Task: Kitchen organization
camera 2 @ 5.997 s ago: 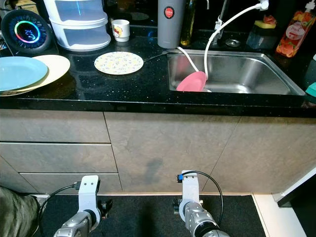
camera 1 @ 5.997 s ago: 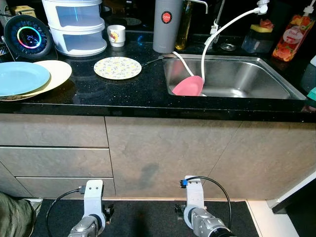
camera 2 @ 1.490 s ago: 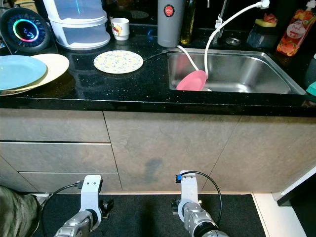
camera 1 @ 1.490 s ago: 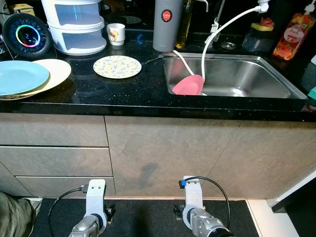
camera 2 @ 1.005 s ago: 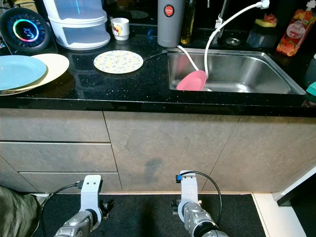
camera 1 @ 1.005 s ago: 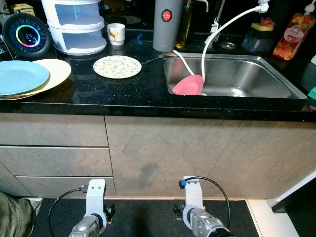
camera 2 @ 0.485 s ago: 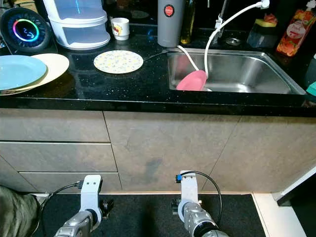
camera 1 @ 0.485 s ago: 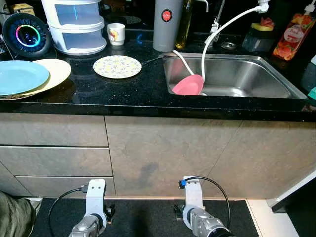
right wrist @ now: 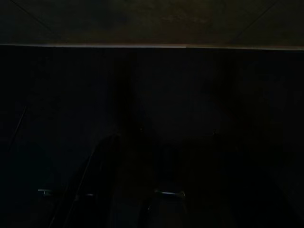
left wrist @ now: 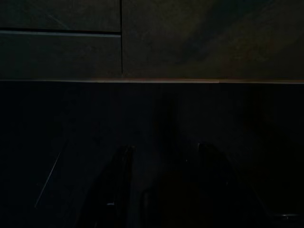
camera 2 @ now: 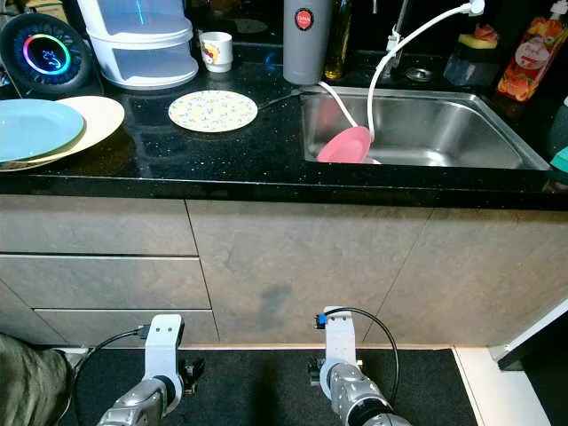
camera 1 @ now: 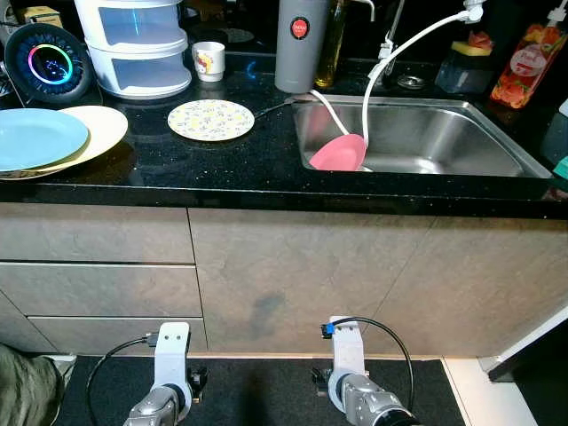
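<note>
I stand before a black speckled stone countertop (camera 1: 266,169) with grey-brown cabinet fronts (camera 1: 302,275) below it, and my two arms hang idle down by a dark floor mat (camera 1: 257,390). My left gripper (left wrist: 164,190) and my right gripper (right wrist: 156,185) both point at the mat near the cabinet's base; in the dim wrist views each pair of black fingers looks spread apart with a gap between. On the counter lies a small round floral-patterned plate (camera 1: 211,120), flat, well apart from a light blue plate (camera 1: 35,139) that rests on a cream plate (camera 1: 102,131) at my left. Behind them stand a round black gadget with a glowing rainbow ring (camera 1: 49,65), a white stacked container with clear walls (camera 1: 142,44), and a small white cup with a cartoon print (camera 1: 209,62). A tall grey cylinder with a red round label (camera 1: 301,44) stands just beside the stainless steel sink (camera 1: 426,142); its writing is too small to read. A pink bowl (camera 1: 339,153) leans inside the sink's left wall, under a white hose (camera 1: 390,53). A red-orange pump bottle stands at the back right, its print unreadable.
</note>
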### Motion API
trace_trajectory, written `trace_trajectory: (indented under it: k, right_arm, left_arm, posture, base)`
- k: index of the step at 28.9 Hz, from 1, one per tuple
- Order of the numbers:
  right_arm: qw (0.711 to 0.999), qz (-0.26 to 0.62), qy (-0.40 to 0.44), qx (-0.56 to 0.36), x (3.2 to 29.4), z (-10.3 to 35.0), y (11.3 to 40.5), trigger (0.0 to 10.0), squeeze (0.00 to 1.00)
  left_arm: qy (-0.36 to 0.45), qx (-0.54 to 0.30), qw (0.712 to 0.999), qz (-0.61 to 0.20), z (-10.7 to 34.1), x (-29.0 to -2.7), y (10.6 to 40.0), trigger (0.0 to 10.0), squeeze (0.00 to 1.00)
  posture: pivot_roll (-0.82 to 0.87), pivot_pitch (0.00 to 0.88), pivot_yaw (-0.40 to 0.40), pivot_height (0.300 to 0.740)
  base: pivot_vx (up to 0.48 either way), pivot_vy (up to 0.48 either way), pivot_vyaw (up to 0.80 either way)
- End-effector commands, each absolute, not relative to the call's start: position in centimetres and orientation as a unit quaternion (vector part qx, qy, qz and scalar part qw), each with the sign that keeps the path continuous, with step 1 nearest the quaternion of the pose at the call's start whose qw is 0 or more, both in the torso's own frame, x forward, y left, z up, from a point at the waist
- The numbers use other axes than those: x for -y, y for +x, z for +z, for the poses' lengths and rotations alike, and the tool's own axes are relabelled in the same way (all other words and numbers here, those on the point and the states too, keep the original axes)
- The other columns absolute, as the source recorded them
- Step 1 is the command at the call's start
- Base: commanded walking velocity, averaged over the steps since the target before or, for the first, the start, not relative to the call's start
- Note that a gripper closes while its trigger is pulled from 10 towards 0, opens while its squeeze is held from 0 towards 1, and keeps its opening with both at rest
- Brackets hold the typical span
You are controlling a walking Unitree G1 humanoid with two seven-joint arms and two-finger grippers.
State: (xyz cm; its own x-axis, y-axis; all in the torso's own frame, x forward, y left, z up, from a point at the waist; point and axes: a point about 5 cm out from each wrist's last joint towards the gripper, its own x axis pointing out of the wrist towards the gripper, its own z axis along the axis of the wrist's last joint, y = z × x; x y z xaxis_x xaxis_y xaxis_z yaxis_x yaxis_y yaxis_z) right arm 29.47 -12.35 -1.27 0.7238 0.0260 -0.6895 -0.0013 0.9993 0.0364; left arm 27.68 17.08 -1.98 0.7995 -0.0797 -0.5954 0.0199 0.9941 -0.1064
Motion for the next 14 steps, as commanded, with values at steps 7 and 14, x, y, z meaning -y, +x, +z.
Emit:
trace_trajectory:
  k: [7, 14]
  right_arm:
    - [0.921, 0.006, 0.020, -0.389, 12.48, -1.83, 28.90, 10.0, 0.00]
    - [0.921, 0.006, 0.020, -0.389, 12.46, -1.84, 28.89, 10.0, 0.00]
  left_arm:
    - [-0.049, -0.326, 0.944, -0.025, -2.45, -16.95, 27.24, 10.0, 0.00]
    - [-0.048, -0.326, 0.944, -0.026, -2.45, -16.93, 27.23, 10.0, 0.00]
  posture:
    - [0.02, 0.151, -0.049, 0.740]
    - [0.02, 0.151, -0.049, 0.740]
  base:
    - [0.000, 0.000, 0.00]
    - [0.000, 0.000, 0.00]
